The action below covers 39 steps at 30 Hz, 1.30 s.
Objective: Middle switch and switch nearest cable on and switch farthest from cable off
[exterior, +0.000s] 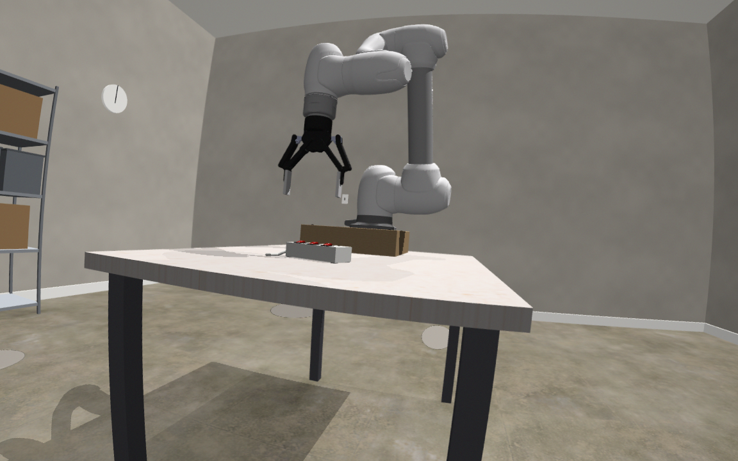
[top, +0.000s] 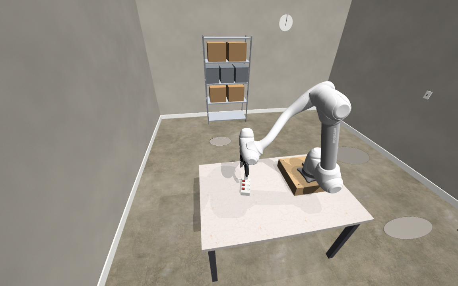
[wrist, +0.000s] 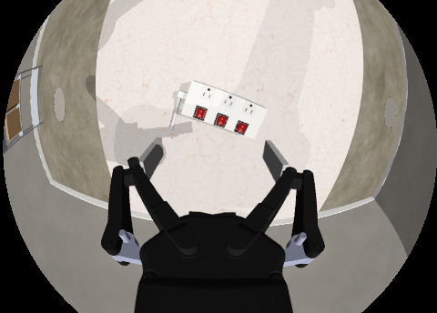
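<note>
A white power strip (wrist: 224, 109) with three red rocker switches lies flat on the pale table, right way up. It also shows in the top view (top: 245, 186) and the exterior view (exterior: 319, 250). A short grey cable stub (wrist: 177, 108) leaves its left end in the wrist view. I cannot tell which way each switch is tipped. My gripper (exterior: 313, 191) hangs well above the strip, pointing down, with its fingers wide open and nothing between them. It also shows in the wrist view (wrist: 214, 156).
The arm's base stands on a brown wooden block (top: 298, 175) at the table's far right. A metal shelf with boxes (top: 226, 78) stands against the back wall, far from the table.
</note>
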### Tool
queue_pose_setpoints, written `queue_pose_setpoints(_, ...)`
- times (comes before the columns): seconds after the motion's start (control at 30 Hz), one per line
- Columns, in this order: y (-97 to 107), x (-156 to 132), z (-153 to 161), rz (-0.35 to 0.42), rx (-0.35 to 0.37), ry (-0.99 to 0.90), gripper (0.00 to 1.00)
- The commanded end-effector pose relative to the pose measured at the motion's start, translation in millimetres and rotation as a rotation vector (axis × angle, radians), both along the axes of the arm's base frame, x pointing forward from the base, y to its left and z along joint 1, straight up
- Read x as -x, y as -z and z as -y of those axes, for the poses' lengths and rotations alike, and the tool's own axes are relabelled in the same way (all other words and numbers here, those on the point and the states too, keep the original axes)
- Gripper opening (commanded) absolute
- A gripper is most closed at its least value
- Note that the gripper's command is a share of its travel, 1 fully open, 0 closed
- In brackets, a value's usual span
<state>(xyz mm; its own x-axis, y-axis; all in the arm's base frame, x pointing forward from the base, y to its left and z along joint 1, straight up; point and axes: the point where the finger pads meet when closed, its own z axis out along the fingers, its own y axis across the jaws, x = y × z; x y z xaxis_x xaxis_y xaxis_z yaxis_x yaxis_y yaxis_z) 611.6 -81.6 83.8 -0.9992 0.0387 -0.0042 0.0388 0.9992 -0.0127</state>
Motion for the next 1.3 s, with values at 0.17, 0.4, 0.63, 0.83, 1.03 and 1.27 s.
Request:
queue_pose_setpoints(0.17,16,8,9,-0.004,-0.001,-0.384,1.00)
queue_pose_setpoints(0.4,41,21,22,-0.016,0.015,-0.730,1.00)
queue_pose_setpoints(0.63,49,25,26,-0.022,0.018,-1.072,1.00)
queue_pose_setpoints(0.83,49,25,26,-0.011,-0.001,-1.252,0.00)
queue_pose_setpoints(1.03,49,25,26,-0.011,-0.001,-1.252,0.00)
queue_pose_setpoints(1.27,49,25,26,-0.011,-0.001,-1.252,0.00)
